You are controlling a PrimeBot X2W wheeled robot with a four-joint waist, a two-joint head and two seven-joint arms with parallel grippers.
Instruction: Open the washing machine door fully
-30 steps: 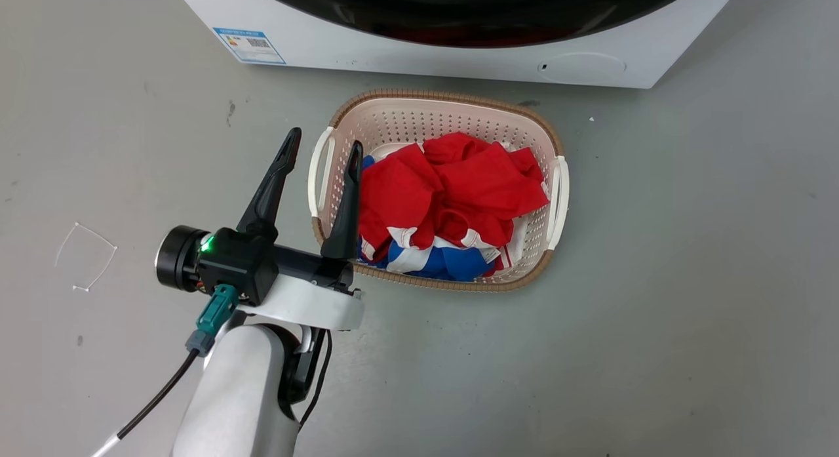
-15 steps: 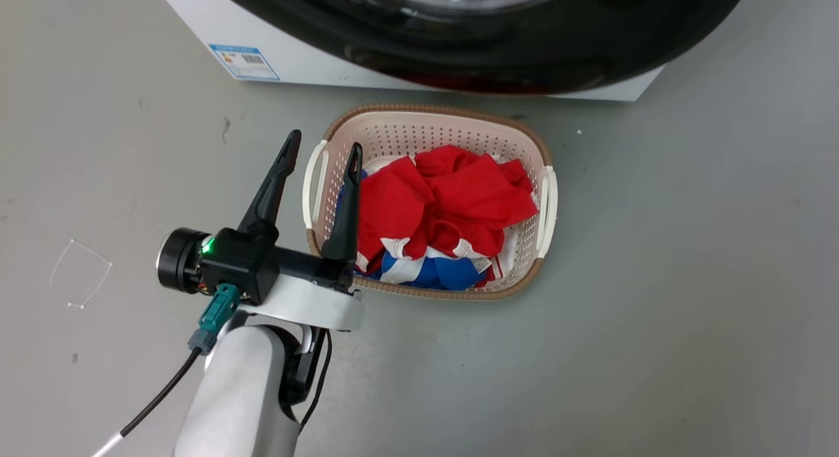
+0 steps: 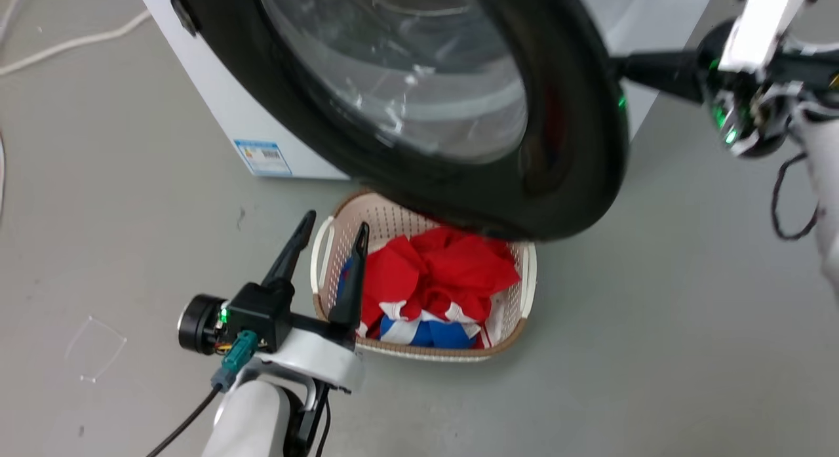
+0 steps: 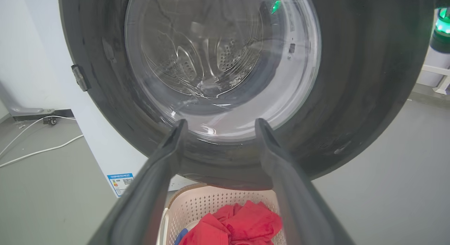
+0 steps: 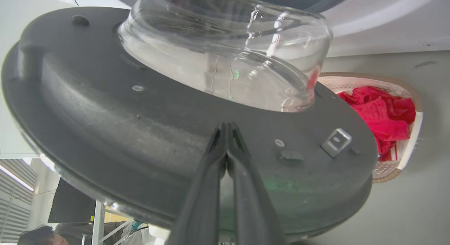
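The door is off its latch and stands swung partway out from the washer, its free edge hanging above the basket. So the unlatching is done. What is left, as I judge it, is the rest of the swing, until the door lies fully back on its hinge side.

My right gripper is behind the door, at its inner face, fingers pressed together with nothing between them. The tips look to rest on the dark inner rim just below the glass bowl, near the latch, though I cannot be sure of contact. My left gripper is spread wide and holds nothing. It hangs low in front of the door, beside the basket's left handle.

The basket sits on the floor just before the washer, under the door's lower edge. It holds a heap of clothes, mostly red, with blue and white at the near end. Through the glass in the left wrist view the drum shows. I see no laundry in it, but reflections hide much.
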